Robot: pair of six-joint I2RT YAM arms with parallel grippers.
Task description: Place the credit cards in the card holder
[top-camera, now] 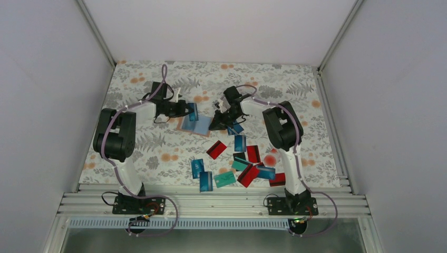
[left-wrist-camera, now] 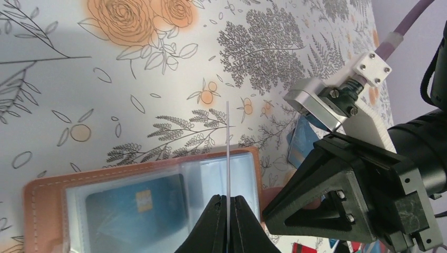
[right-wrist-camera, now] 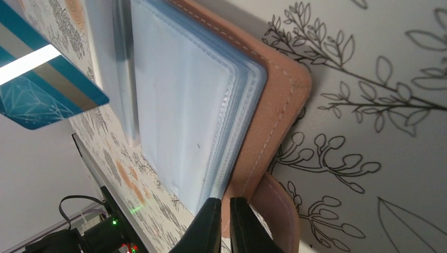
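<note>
Noting left gripper (left-wrist-camera: 227,210) clamped on blue card (top-camera: 193,111), edge-on above open card holder (left-wrist-camera: 43,194), lower left of wrist view. Right gripper (right-wrist-camera: 225,220) closed at holder's edge; we cannot tell if pinching. Other credit cards (top-camera: 240,143) scattered lower centre, overhead view.

Loose on the table I count four red cards (top-camera: 216,149), five blue cards (top-camera: 240,143) and two teal cards (top-camera: 225,178). The overlapping pile near my right arm makes that tally a little uncertain. One further held card (left-wrist-camera: 227,153), blue, is pinched in my left gripper (left-wrist-camera: 227,203). One stored card (left-wrist-camera: 142,208), also blue, sits inside the single tan card holder (left-wrist-camera: 47,195).
</note>
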